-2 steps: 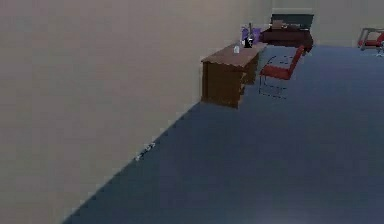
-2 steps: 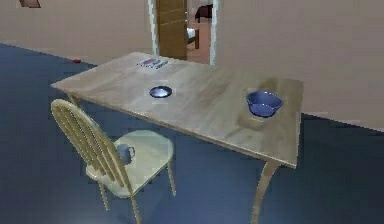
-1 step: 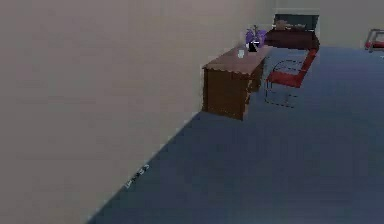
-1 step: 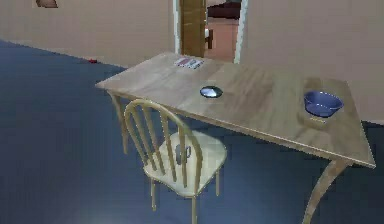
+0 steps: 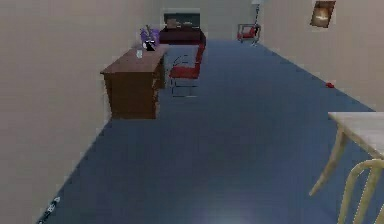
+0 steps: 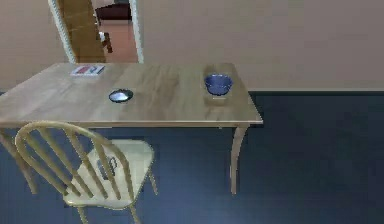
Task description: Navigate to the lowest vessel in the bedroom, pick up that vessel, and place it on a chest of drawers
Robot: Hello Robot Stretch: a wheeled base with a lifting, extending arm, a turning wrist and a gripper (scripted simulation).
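Observation:
A blue bowl-like vessel (image 6: 218, 84) stands near the far right corner of a light wooden table (image 6: 170, 105) in the arm side view. A small flat grey dish (image 6: 120, 96) lies near the table's middle. Down the room in the forward view, a brown wooden desk with drawers (image 5: 135, 82) stands against the left wall, with small things on its top. A dark red bed or chest (image 5: 182, 37) sits at the far end.
A pale wooden chair (image 6: 90, 165) is pushed at the table's near side. A red chair (image 5: 185, 72) stands by the desk. The table's corner and chair back (image 5: 355, 150) show at the forward view's right. Blue carpet (image 5: 230, 130) lies open ahead. A doorway (image 6: 100, 30) opens behind the table.

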